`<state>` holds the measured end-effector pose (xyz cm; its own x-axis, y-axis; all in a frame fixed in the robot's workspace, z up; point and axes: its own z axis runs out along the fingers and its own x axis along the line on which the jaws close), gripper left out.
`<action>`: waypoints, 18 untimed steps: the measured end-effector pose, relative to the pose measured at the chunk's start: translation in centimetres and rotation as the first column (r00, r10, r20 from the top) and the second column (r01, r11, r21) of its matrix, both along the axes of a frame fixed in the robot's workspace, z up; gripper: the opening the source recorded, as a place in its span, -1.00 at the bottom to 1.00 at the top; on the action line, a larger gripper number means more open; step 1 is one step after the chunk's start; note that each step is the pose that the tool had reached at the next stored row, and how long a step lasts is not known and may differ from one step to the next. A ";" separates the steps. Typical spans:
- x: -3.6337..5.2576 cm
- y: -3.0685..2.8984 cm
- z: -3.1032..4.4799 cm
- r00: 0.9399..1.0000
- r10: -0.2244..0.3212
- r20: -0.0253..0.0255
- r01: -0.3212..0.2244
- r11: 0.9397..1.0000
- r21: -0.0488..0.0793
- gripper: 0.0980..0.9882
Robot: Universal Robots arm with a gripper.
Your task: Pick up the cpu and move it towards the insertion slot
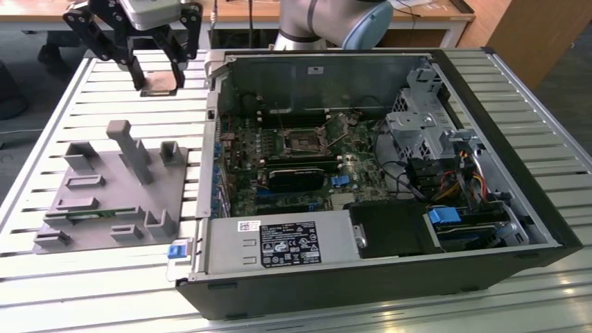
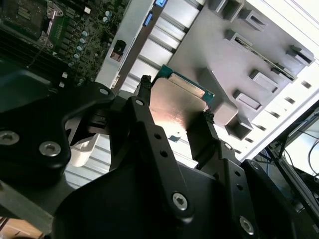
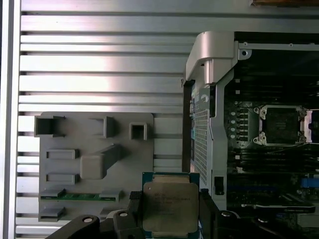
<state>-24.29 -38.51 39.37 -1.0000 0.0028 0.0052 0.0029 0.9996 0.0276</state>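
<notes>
Gripper: the black gripper (image 1: 159,69) hangs above the slatted table at the exterior view's upper left, its two fingers (image 2: 144,107) closed on opposite edges of the cpu; it shows in both wrist views too (image 3: 171,209).

Cpu: the cpu (image 1: 160,82) sits clamped between the fingers, lifted clear of the table. In the first wrist view its silver lid (image 3: 170,206) with a green rim faces the camera; in the second wrist view the flat metal face (image 2: 175,107) catches a warm glare.

Position of cpu: off to the side of the computer case, outside its wall, well apart from the socket.

Grey fixture: a grey holder block (image 1: 116,187) with upright posts and shallow pockets lies on the table, nearer the exterior view's bottom left than the gripper. In the first wrist view (image 3: 94,159) a narrow green memory stick (image 3: 79,196) lies in one of its grooves.

Insertion slot: the insertion slot (image 1: 304,141), a square socket with a silver frame and dark centre, sits on the green motherboard inside the open case; it also shows in the first wrist view (image 3: 279,124).

Computer case: the black tower (image 1: 389,180) lies on its side, panel off, with the power supply (image 1: 277,244) at the near end and cables and drive bays on the exterior view's right.

Table: pale metal slats (image 1: 55,284) carry the case and the fixture.
</notes>
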 end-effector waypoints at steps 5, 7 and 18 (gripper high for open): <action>0.61 0.00 -0.01 1.000 0.000 0.000 0.000 1.000 0.000 0.00; 0.92 0.00 0.00 1.000 0.000 0.000 0.000 1.000 0.000 0.00; 2.29 0.00 0.00 1.000 0.000 0.000 0.000 1.000 0.000 0.00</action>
<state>-22.00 -38.51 39.36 -1.0000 0.0027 0.0051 0.0029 0.9996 0.0277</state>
